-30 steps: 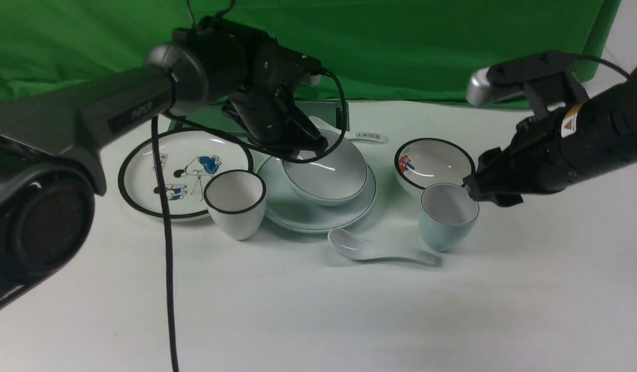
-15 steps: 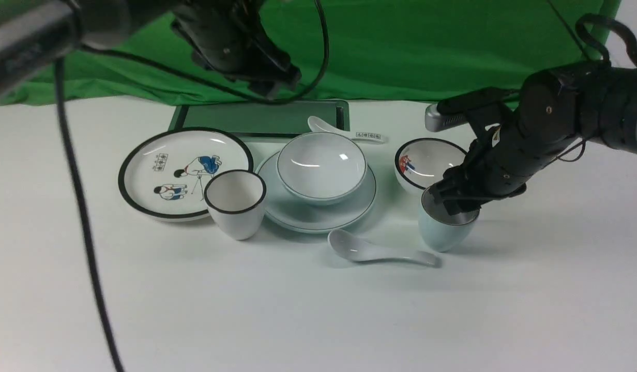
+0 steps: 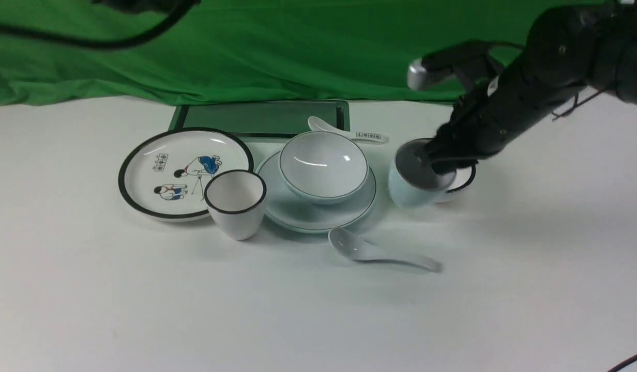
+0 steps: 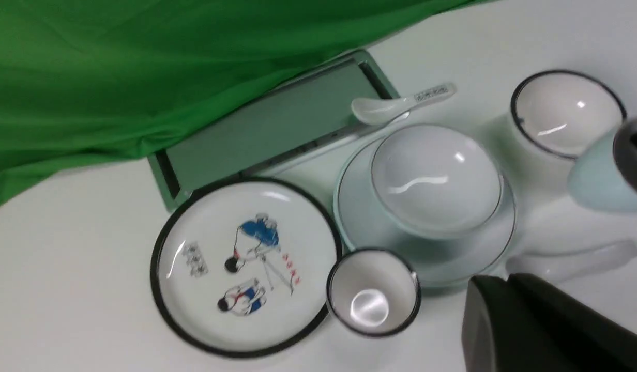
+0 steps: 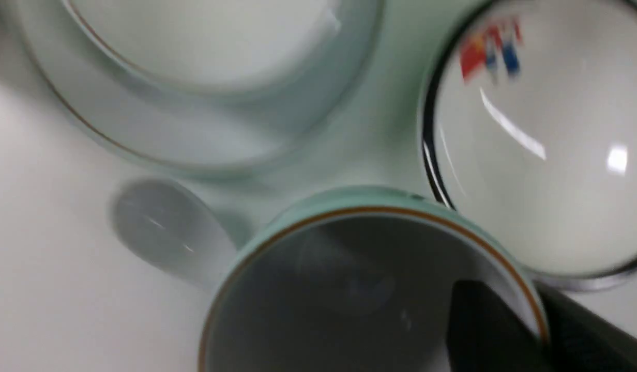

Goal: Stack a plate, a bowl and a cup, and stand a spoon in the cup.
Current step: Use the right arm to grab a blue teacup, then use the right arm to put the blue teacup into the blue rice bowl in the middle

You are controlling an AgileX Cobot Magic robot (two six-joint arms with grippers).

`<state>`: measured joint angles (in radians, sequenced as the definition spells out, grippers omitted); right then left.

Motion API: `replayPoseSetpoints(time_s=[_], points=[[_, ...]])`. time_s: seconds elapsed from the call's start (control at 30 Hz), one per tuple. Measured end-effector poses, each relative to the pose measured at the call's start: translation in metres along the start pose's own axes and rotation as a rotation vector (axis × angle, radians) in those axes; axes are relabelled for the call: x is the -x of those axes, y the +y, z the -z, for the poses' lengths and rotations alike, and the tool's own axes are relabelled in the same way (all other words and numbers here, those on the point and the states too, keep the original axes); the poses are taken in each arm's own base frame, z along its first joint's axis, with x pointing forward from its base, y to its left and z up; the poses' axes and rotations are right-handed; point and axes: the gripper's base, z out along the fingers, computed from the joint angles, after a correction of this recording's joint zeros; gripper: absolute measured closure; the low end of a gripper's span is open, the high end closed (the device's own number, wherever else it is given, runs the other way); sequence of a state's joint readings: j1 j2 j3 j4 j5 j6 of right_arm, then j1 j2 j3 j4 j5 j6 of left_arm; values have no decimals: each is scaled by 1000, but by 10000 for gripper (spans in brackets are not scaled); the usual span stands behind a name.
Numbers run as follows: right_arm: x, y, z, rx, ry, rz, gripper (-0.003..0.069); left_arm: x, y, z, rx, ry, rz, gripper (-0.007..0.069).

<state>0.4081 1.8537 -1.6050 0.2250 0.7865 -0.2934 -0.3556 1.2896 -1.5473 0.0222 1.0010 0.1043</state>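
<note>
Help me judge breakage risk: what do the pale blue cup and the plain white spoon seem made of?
The cup looks like glazed ceramic: smooth pale blue wall, thin brown rim line, soft sheen. The spoon looks like glossy white glazed ceramic, with bright highlights on its scoop; melamine cannot be ruled out.

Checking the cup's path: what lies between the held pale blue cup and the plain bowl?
Front view: only the rim of the plate and a strip of bare table separate cup and bowl.
</note>
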Motion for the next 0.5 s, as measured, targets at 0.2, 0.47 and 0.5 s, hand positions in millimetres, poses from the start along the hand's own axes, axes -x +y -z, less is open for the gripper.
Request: replayPoseSetpoints(time_s=[0.2, 0.47, 0.5], points=[[54, 27, -14, 31, -140, 77, 573, -75, -2, 11, 69, 26, -36, 662], [74, 23, -84, 36, -91, 78, 573, -155, -7, 30, 111, 33, -76, 662], [73, 22, -91, 38, -81, 77, 573, -163, -8, 33, 111, 28, -76, 662]])
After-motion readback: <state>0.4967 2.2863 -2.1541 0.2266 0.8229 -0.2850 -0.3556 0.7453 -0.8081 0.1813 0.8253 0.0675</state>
